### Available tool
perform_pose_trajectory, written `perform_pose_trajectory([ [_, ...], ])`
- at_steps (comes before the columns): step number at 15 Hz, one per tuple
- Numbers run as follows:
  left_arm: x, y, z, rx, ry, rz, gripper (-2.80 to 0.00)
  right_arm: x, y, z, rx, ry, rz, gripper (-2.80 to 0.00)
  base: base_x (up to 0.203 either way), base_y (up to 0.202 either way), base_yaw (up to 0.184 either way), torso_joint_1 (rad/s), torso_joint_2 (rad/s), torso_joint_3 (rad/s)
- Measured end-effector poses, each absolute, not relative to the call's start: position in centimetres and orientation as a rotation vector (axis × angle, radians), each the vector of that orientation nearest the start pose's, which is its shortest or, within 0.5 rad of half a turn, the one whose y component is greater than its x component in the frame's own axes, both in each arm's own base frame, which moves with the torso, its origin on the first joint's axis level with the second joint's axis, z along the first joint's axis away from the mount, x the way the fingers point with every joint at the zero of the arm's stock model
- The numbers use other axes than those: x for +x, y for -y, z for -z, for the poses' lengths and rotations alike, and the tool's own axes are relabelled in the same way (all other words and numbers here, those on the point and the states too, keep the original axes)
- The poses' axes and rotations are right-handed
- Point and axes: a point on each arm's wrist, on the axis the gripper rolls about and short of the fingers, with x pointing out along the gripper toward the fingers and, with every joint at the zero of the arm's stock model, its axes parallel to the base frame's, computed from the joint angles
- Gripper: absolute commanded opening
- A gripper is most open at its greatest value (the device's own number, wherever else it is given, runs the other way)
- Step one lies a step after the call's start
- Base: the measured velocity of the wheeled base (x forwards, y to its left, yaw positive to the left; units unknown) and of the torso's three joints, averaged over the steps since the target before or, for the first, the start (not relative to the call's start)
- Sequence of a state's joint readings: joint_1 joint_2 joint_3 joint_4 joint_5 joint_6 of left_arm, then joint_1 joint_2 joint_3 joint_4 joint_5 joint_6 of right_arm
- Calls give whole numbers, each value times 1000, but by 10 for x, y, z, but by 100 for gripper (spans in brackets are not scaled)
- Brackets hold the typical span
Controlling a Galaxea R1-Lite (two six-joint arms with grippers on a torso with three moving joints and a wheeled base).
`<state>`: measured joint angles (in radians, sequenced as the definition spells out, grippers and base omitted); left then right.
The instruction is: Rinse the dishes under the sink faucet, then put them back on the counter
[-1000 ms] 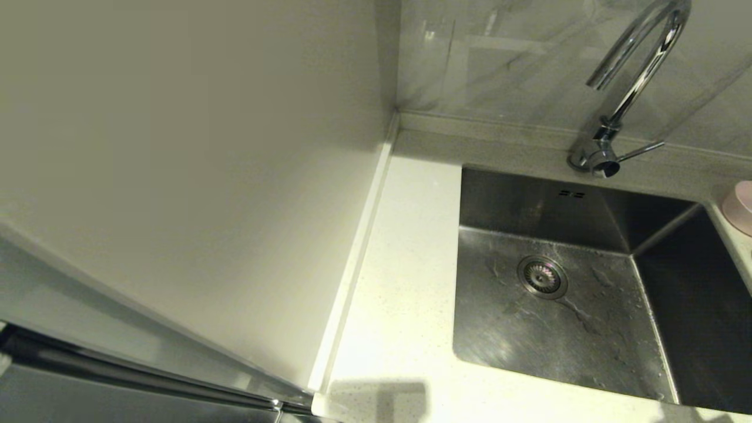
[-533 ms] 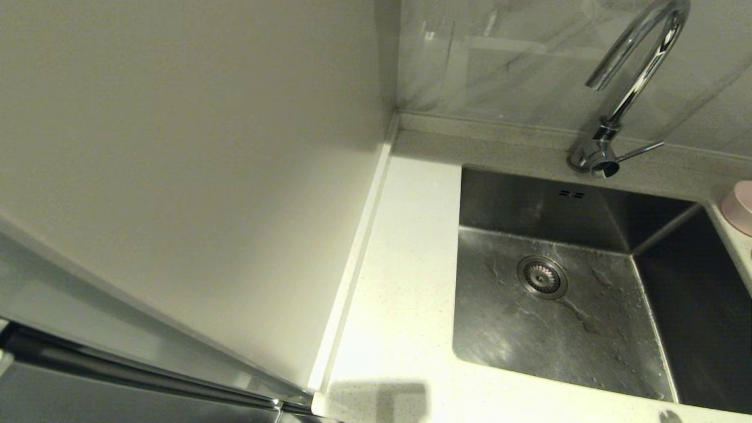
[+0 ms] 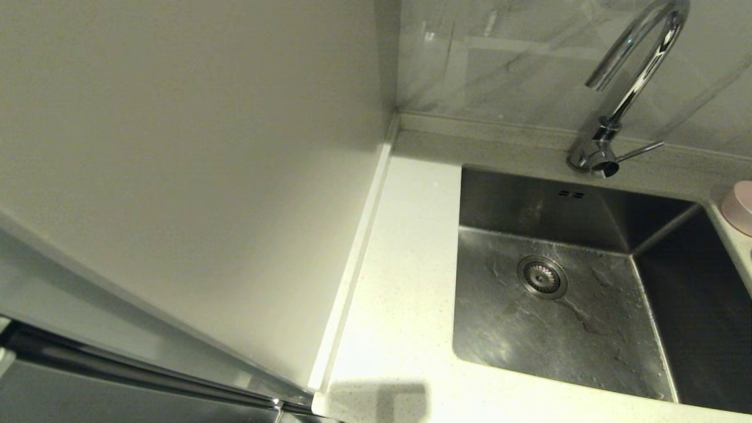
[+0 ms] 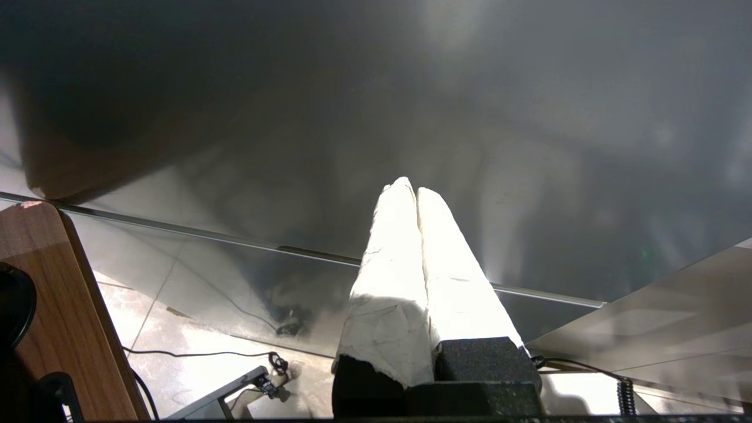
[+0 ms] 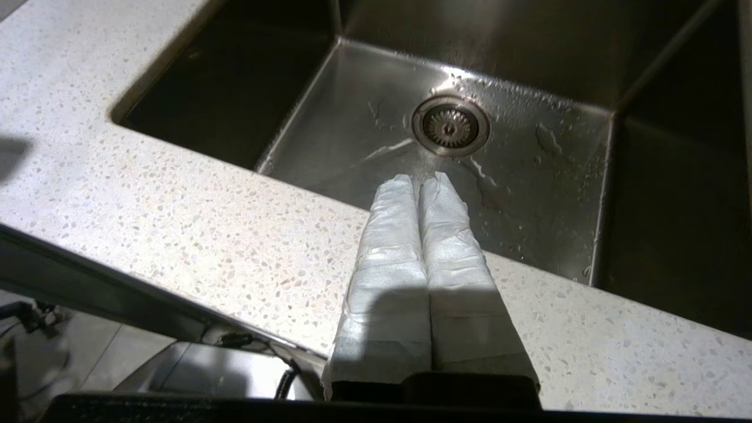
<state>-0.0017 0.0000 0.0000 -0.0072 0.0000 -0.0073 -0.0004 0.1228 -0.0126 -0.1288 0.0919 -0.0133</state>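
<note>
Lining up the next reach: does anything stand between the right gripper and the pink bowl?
Cannot tell: the right gripper hangs shut over the sink front edge; the pink bowl shows only at the counter's far right.

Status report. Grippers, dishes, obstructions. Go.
Left gripper shut, parked low. Right gripper shut, empty, over the counter edge. Sink wet, no dishes; pink bowl on counter.

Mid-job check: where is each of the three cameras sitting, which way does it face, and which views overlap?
Head view: on the robot's head, looking forward and down at the counter, sink, faucet and a pink bowl at the right edge; no arm shows.
Left wrist view: behind the left end effector, shut, facing a dark shiny panel above the floor.
Right wrist view: behind the right end effector, shut, over the counter's front edge, facing the sink.
Shared: head and right wrist views both show the drain strainer.
</note>
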Motion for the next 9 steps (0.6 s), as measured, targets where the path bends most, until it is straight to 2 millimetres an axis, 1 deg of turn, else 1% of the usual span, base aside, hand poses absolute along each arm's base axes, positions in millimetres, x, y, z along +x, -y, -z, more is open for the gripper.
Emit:
perform_pose_trajectory([
  [3, -23, 0, -76, -7, 7, 2, -280, -20, -1, -88, -15, 70, -56, -280, 0, 0, 0, 0, 0, 0],
  [5, -23, 0, -76, -7, 7, 2, -280, -22, 0, -79, -8, 12, 6, -280, 0, 0, 0, 0, 0, 0],
  [6, -23, 0, -76, -7, 7, 2, -280, -22, 0, -76, -6, -17, 10, -280, 0, 0, 0, 0, 0, 0],
  [9, -23, 0, -76, -7, 7, 2, -280, -23, 0, -76, -61, 3, -4, -280, 0, 0, 0, 0, 0, 0],
])
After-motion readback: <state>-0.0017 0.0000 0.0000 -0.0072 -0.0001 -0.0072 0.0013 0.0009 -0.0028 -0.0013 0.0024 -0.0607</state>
